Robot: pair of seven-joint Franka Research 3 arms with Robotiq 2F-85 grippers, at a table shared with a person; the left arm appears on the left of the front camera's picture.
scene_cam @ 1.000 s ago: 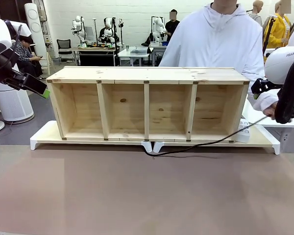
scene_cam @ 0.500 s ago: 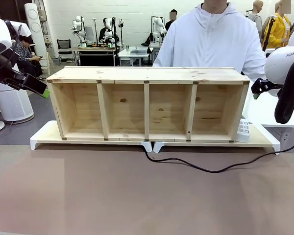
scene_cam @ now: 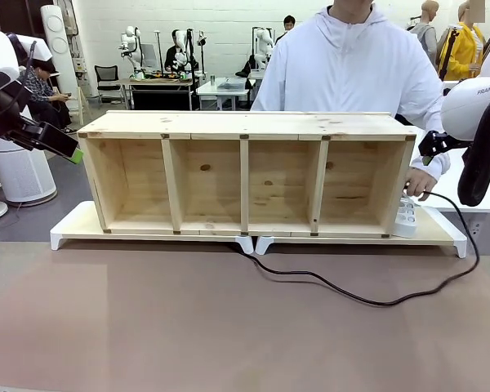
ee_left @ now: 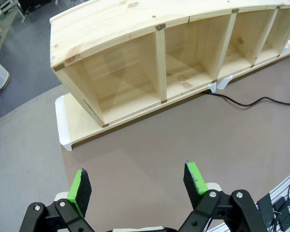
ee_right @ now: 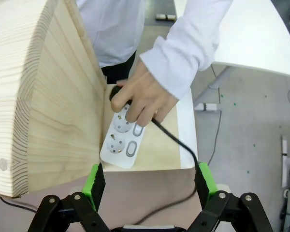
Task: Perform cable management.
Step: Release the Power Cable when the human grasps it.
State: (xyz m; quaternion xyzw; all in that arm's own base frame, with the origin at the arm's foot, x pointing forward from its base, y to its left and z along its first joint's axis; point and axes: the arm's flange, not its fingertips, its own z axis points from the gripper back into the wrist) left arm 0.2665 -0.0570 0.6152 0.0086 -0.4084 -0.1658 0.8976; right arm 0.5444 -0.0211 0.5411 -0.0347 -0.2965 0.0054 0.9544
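Observation:
The black cable [scene_cam: 343, 291] comes out from under the middle of the wooden shelf [scene_cam: 245, 124], loops across the brown tabletop to the right and climbs to the white power strip [scene_cam: 405, 217]. In the right wrist view a person's hand [ee_right: 141, 100] presses the cable's black plug [ee_right: 116, 92] at the far end of the power strip [ee_right: 123, 138]. My right gripper [ee_right: 149, 181] hangs open above the strip, holding nothing. My left gripper [ee_left: 137, 182] is open high over the table's left side; its view shows the shelf [ee_left: 135, 43] and the cable [ee_left: 253, 102].
The shelf rests on two white risers [scene_cam: 73, 227] set end to end. A person in a white hooded top [scene_cam: 351, 65] stands behind the shelf. A white table [ee_right: 251, 34] lies to the right. Bare brown tabletop [scene_cam: 188, 327] spreads in front of the shelf.
The person's hand has come down to the power strip with the plug. The cable's slack has spread farther over the table in a wide loop to the right. Both arms stay still.

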